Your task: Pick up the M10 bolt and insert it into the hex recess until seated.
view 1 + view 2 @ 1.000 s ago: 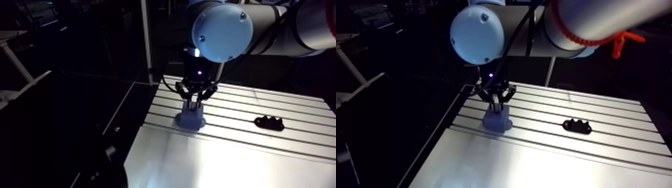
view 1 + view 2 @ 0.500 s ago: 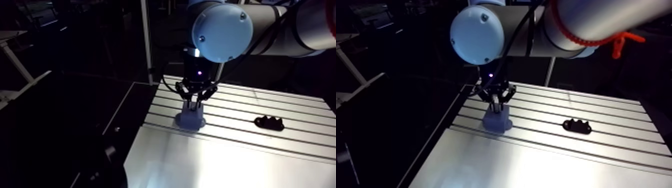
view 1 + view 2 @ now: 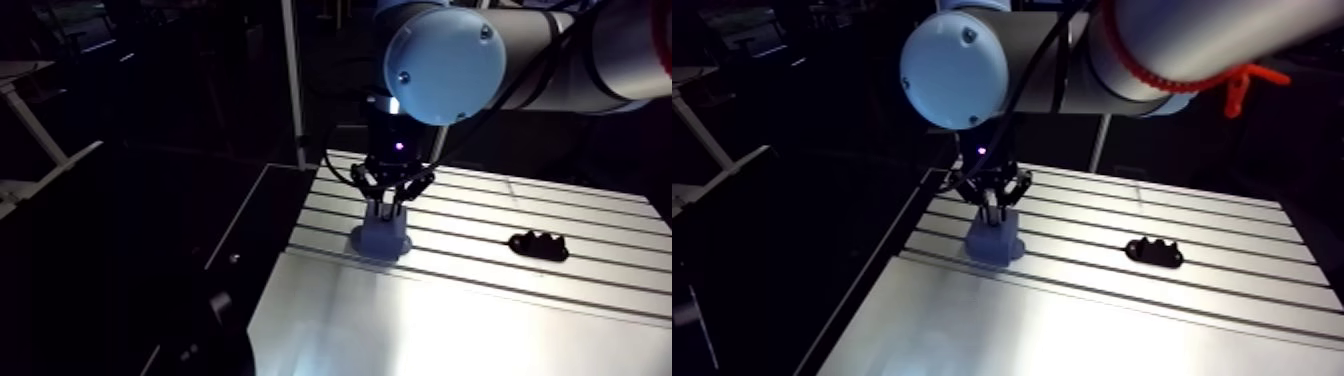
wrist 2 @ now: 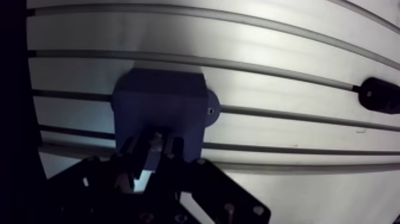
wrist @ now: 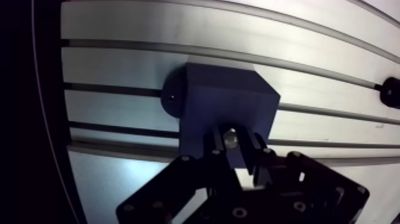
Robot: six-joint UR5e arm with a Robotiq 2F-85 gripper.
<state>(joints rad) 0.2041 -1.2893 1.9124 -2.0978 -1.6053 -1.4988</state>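
i've got the gripper [image 5: 231, 144] clamped on the m10 bolt [image 5: 230, 137], right over the blue block [image 5: 220, 98] on the table [image 5: 119, 24], i guess so it drops straight into the hex recess, which i can't see. black bracket [image 3: 538, 244] sits at the block's 3 o'clock, well apart.

Dim room all round, and the tabletop [image 3: 430, 320] is the one bright thing: a broad pale sheen lies on the bare metal on the camera side of the pincer [image 3: 392, 212], washing out to near white just beside it in the wrist view. The blue block [image 5: 226, 98] under the pincer reads dark and flat against that glare. The pincer itself is a near-black silhouette, with only a grey glint off the bolt [image 5: 230, 138] pinched between its fingers and a tiny violet lamp [image 3: 399, 146] glowing above it. Slots bow into curves away from the pincer in the wrist view, and past the tabletop's edge everything drops to black.
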